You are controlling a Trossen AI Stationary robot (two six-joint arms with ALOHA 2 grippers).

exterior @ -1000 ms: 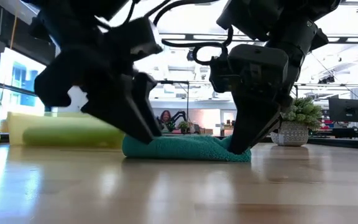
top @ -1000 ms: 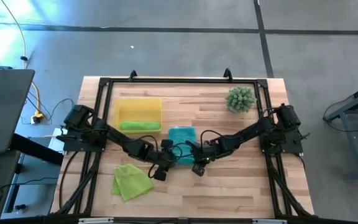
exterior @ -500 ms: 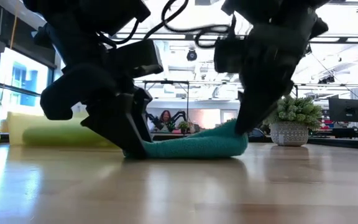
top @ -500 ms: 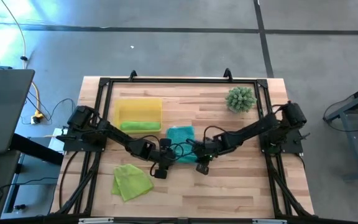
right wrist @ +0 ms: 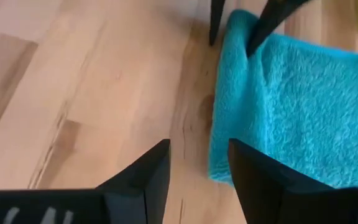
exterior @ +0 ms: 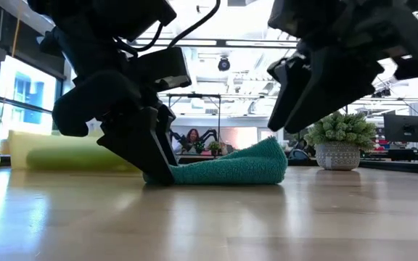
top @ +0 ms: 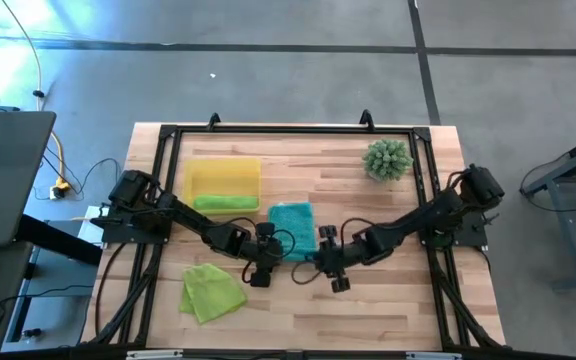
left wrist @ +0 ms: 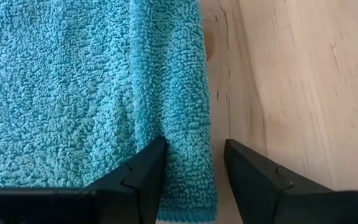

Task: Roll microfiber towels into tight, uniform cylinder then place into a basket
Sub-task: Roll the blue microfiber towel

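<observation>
left tool (left wrist: 192,163) sits fingers apart astride the teal towel's (top: 293,230) folded front edge, mid-table; right tool (right wrist: 197,168) hangs just off it, fingers apart, gripping nothing.

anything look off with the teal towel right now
The teal towel lies uneven: its edge near the open right gripper is folded over and humped, while the left gripper straddles the opposite corner flat on the table. Nothing is spilled or damaged.
</observation>
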